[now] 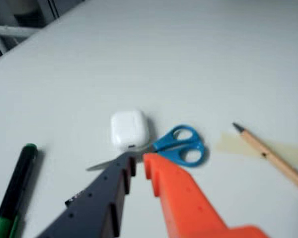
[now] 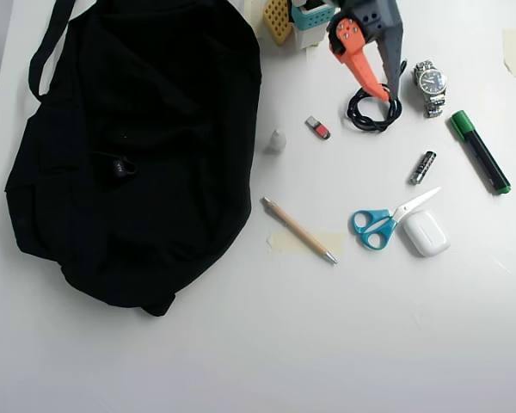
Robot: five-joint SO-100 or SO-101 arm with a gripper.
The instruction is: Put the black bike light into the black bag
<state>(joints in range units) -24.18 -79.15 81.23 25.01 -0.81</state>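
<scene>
White table (image 2: pixel 267 344), overhead view. On it I see the black bag (image 2: pixel 138 146) at left; a pencil (image 2: pixel 298 230) over a tape patch (image 2: pixel 284 243); blue-handled scissors (image 2: pixel 383 219) touching a white earbud case (image 2: pixel 426 233); a battery (image 2: pixel 422 168), green marker (image 2: pixel 480 151), wristwatch (image 2: pixel 429 86), coiled black cable (image 2: pixel 371 112) and USB stick (image 2: pixel 318 127).

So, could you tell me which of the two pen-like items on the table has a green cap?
The marker at the right in the overhead view: black body, green cap. The pencil beside the black bag is plain wood.
</scene>
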